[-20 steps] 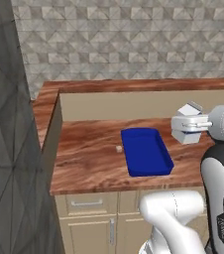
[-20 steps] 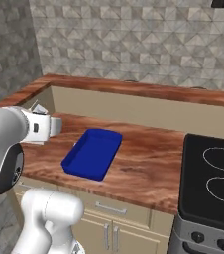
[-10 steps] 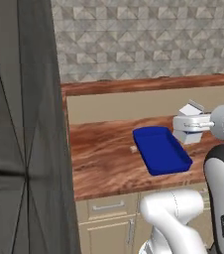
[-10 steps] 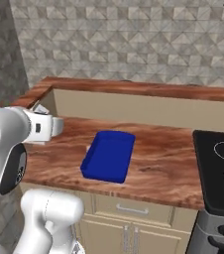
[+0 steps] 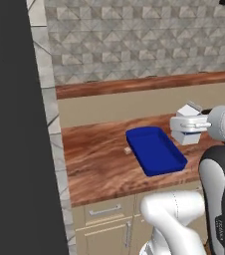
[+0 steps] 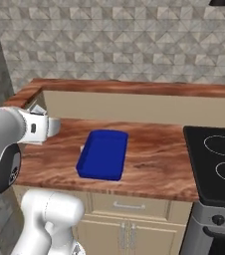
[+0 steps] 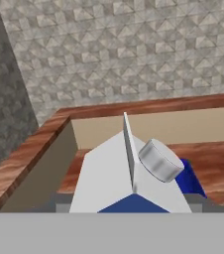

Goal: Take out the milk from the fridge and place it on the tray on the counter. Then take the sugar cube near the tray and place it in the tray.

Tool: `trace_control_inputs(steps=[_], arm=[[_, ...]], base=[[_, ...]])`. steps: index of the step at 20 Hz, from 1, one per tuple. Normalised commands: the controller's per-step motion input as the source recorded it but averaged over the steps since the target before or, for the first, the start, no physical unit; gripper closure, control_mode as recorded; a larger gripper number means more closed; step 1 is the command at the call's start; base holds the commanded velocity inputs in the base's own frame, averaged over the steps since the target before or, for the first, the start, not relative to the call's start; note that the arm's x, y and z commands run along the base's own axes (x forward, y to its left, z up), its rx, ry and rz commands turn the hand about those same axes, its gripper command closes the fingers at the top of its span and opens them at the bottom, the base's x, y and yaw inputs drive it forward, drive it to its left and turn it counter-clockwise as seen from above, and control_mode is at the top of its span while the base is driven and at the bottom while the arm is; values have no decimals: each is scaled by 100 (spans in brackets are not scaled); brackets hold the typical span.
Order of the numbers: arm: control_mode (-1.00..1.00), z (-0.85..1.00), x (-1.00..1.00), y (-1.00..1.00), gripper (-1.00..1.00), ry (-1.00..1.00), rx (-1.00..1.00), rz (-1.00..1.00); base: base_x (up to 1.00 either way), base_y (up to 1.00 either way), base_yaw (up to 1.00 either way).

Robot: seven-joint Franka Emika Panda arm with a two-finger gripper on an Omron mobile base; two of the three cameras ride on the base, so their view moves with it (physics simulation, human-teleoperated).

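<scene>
The gripper is clamped on the milk, holding the carton in the air above the counter, just off the 2 o'clock corner of the tray in the left base view; in the hand view the carton's gable top and grey cap sit right in front of the camera, a blue corner of the tray showing at 3 o'clock; the sugar cube lies on the wood, touching or just beside the tray's 9 o'clock edge; the stovetop stands well off at 3 o'clock of the tray in the right base view.

A black stovetop sits below a grey tiled backsplash.
</scene>
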Motion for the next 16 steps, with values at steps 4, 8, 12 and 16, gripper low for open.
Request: trace_control_inputs(steps=[4, 8, 12, 16], arm=[[100, 0, 0, 0, 100, 0, 0, 0], [100, 0, 0, 0, 100, 0, 0, 0], [100, 0, 0, 0, 100, 0, 0, 0], [100, 0, 0, 0, 100, 0, 0, 0]], base=[[2, -53, -20], [62, 0, -20], [91, 2, -15], [100, 19, -13]])
